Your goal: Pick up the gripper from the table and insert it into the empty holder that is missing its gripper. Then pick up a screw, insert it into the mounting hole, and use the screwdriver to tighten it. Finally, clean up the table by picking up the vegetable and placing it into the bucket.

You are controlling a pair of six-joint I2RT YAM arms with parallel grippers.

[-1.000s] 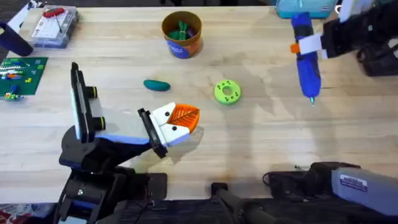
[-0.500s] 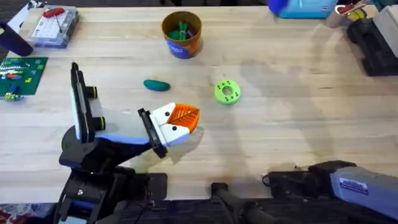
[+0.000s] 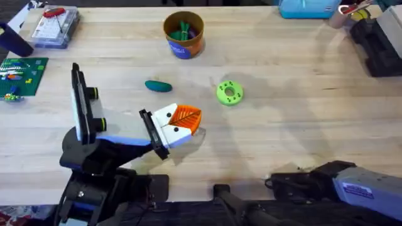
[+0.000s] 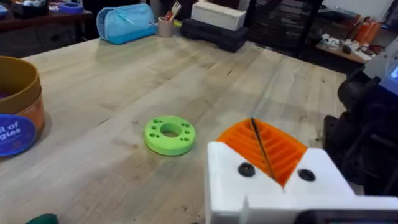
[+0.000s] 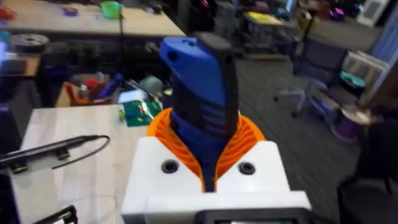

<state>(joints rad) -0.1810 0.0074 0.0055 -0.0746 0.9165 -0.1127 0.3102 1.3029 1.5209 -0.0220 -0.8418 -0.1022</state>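
My left gripper (image 3: 186,118) is held above the table left of centre, its white block and orange ribbed pads (image 4: 283,149) shut together. I cannot tell the task's gripper apart from these fingers. The dark green vegetable (image 3: 158,86) lies just beyond it, and the bucket (image 3: 183,34) stands farther back. The wrist view has the bucket (image 4: 15,106) at one edge. My right gripper (image 5: 206,163) is shut on the blue screwdriver (image 5: 200,87), raised off the table. The screw is out of view.
A lime-green disc (image 3: 229,92) lies right of the vegetable. A clear parts box (image 3: 55,25) and a green board (image 3: 22,75) sit at the far left. A blue pouch (image 3: 308,7) and a black case (image 3: 378,44) stand at the back right.
The right arm has carried the screwdriver up and away from the table's far right, out of the overhead view. The left arm has not moved.
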